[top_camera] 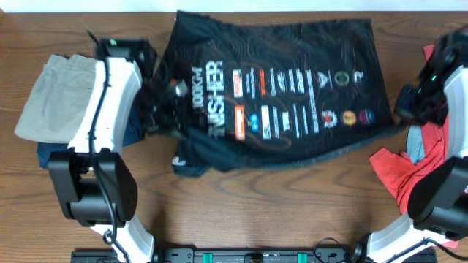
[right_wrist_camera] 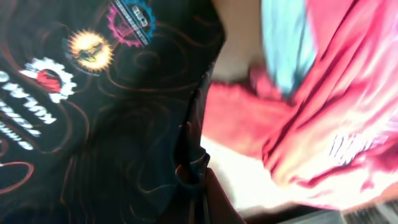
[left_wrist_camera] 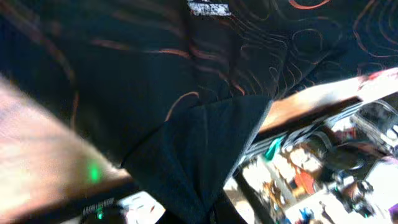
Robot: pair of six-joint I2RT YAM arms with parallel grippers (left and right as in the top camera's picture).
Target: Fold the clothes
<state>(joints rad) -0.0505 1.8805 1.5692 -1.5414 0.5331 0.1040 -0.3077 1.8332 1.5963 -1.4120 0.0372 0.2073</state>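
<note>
Arms (top_camera: 117, 88) white, joints (top_camera: 95, 186) black; apparently green LEDs (top_camera: 111, 44).

The top camera looked straight down from high up at the whole table (top_camera: 256, 197). The left wrist camera sat very near, with the jersey (left_wrist_camera: 124, 74) ahead of the left gripper (top_camera: 174, 89). The right wrist camera was near too, with a red shirt (right_wrist_camera: 323, 124) beside the right gripper (top_camera: 404, 102). All three saw the jersey.
</note>
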